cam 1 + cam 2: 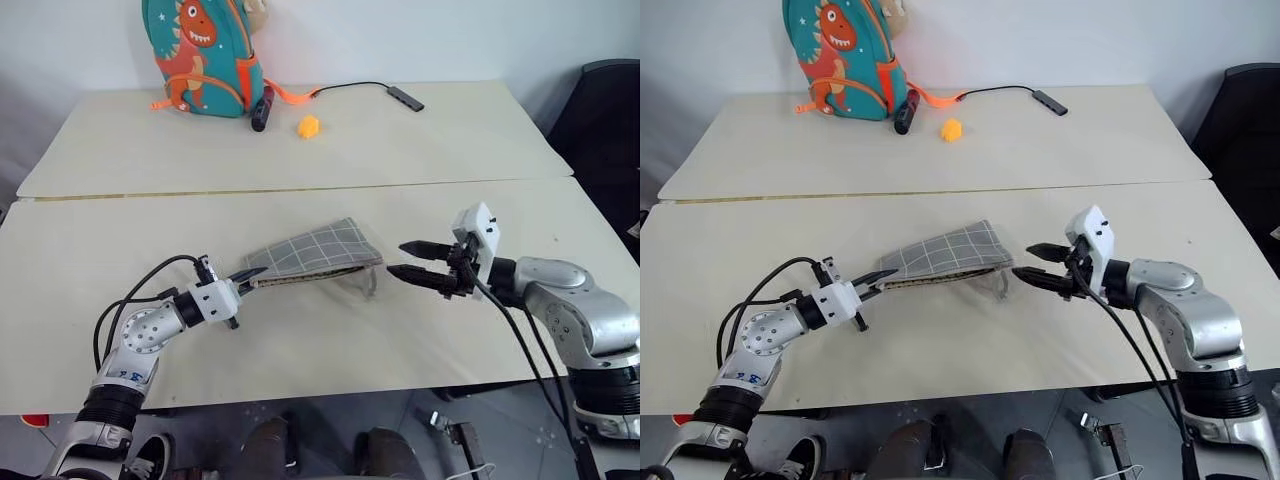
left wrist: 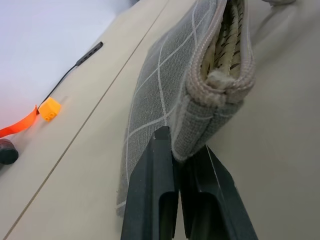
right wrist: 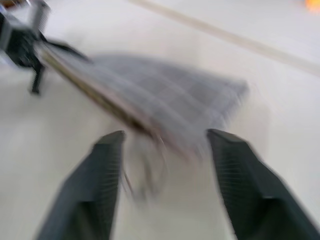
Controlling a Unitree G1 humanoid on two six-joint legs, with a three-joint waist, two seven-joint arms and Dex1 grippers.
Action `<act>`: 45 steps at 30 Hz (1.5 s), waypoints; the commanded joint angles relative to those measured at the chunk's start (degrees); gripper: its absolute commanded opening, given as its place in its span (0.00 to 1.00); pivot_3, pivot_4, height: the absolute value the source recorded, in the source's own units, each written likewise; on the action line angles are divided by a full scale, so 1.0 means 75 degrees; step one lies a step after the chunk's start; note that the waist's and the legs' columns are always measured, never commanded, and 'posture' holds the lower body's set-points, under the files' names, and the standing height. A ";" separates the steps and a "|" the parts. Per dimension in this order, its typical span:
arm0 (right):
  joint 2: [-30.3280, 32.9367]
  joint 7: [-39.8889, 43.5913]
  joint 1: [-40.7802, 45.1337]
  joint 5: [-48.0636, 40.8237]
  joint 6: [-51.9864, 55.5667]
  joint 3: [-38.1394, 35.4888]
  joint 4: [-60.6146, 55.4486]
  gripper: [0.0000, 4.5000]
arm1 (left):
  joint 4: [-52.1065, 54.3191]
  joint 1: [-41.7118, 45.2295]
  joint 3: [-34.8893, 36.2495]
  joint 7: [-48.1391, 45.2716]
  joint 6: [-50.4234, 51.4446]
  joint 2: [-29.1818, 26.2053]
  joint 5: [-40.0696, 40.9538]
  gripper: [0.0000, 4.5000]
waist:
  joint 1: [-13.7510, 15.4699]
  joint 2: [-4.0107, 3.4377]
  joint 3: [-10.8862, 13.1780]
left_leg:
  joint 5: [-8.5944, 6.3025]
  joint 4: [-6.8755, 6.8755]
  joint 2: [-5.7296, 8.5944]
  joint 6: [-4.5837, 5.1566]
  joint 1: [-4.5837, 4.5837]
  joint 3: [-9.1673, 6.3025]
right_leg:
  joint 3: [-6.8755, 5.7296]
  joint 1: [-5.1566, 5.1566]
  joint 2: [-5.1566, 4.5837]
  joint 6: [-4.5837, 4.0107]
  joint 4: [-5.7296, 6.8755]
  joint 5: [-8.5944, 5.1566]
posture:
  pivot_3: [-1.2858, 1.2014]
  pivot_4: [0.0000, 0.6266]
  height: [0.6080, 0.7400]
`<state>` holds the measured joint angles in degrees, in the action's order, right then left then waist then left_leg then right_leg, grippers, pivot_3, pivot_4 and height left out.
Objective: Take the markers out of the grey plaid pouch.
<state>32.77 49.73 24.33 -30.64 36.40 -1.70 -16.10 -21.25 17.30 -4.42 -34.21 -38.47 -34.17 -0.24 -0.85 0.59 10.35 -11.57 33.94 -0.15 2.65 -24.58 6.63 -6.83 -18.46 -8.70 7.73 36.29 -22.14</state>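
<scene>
While the grey plaid pouch (image 1: 315, 252) lies on the near table (image 1: 300, 340), slightly lifted at one end, my left gripper (image 1: 243, 277) is pinched shut on that end's corner. From the head, my right gripper (image 1: 415, 261) hovers just off the pouch's other end, fingers apart and holding nothing; a clear ring pull (image 1: 366, 283) dangles between. A teal dinosaur backpack (image 1: 203, 55) stands well back. At the left wrist: my two black fingers (image 2: 150, 200) meet on the fabric fold below the zip end, and the mouth gapes enough to show tan lining (image 2: 231, 37). No markers visible inside. At the right wrist: blurred, but fingertips (image 3: 107, 165) stand wide, pouch (image 3: 165, 107) ahead between them. Handling judgement: soft, light cloth that sags and folds under a pinch, so it needs anchoring. Best hold is the seam corner I have; the right should reach into the open mouth, not the limp side.
</scene>
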 commanded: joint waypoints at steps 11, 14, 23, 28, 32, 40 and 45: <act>-0.1126 -0.1905 -0.0581 0.4268 -0.4730 0.2567 0.0561 0.01 | 0.0902 0.0106 -0.0051 -0.0175 0.0861 0.0257 0.0030 0.00 | 0.0080 0.0010 0.0005 | 0.0002 0.0003 0.0039 0.0003 -0.0002 0.0010 | 0.0010 -0.0005 0.0006 0.0018 0.0017 0.0009 | 0.52 0.24 1.00; -0.1158 -0.1867 -0.0557 0.4448 -0.5195 0.2591 0.0816 0.01 | 0.1000 0.0110 -0.0021 -0.0148 0.0910 0.0257 0.0016 0.00 | 0.0073 0.0010 0.0005 | 0.0008 0.0002 0.0028 0.0005 0.0000 0.0009 | 0.0011 -0.0007 0.0015 0.0015 0.0019 0.0008 | 0.52 0.24 1.00; -0.0953 -0.1269 -0.0843 0.4397 -0.6004 0.2663 0.0805 0.01 | 0.1185 0.0140 0.0040 -0.0075 0.0906 0.0301 0.0060 0.00 | 0.0089 0.0011 0.0005 | 0.0011 0.0003 0.0025 0.0010 0.0000 0.0008 | 0.0008 -0.0003 0.0016 0.0014 0.0021 0.0007 | 0.52 0.24 1.00; -0.0974 -0.1570 -0.0530 0.5005 -0.6052 0.2580 0.1343 0.01 | 0.1317 0.0113 0.0025 -0.0136 0.0945 0.0286 0.0063 0.00 | 0.0075 0.0011 0.0005 | 0.0012 0.0006 0.0025 0.0010 0.0002 0.0007 | 0.0010 -0.0003 0.0016 0.0014 0.0024 0.0007 | 0.52 0.24 1.00; -0.1144 -0.1601 -0.0451 0.4776 -0.5924 0.2374 0.1430 0.01 | 0.1445 0.0094 -0.0022 -0.0171 0.0974 0.0245 -0.0020 0.00 | 0.0076 0.0011 0.0006 | 0.0012 0.0005 0.0025 0.0010 0.0001 0.0007 | 0.0010 -0.0004 0.0017 0.0014 0.0024 0.0007 | 0.52 0.24 1.00; -0.0905 -0.0552 -0.0773 0.3334 -0.5853 0.2196 0.0467 0.01 | 0.1405 0.0000 -0.0059 -0.0081 0.1025 0.0359 -0.0127 0.00 | 0.0084 0.0012 0.0006 | 0.0011 0.0006 0.0025 0.0012 0.0001 0.0004 | 0.0009 0.0000 0.0015 0.0014 0.0020 0.0007 | 0.52 0.24 1.00; -0.0912 -0.0549 -0.0730 0.3335 -0.5874 0.2144 0.0604 0.01 | 0.1322 0.0078 -0.0009 0.0010 0.1049 0.0427 -0.0206 0.00 | 0.0086 0.0012 0.0005 | 0.0011 0.0013 0.0025 0.0012 0.0002 0.0004 | 0.0008 0.0001 0.0015 0.0014 0.0026 0.0007 | 0.52 0.24 1.00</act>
<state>26.25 45.91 18.67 -4.81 -7.32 15.30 -10.90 -12.25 17.32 -5.13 -35.05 -30.45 -31.33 -1.67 -0.21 0.68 10.40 -11.49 34.04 0.04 2.74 -24.57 6.66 -6.77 -18.46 -8.59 7.83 36.48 -22.09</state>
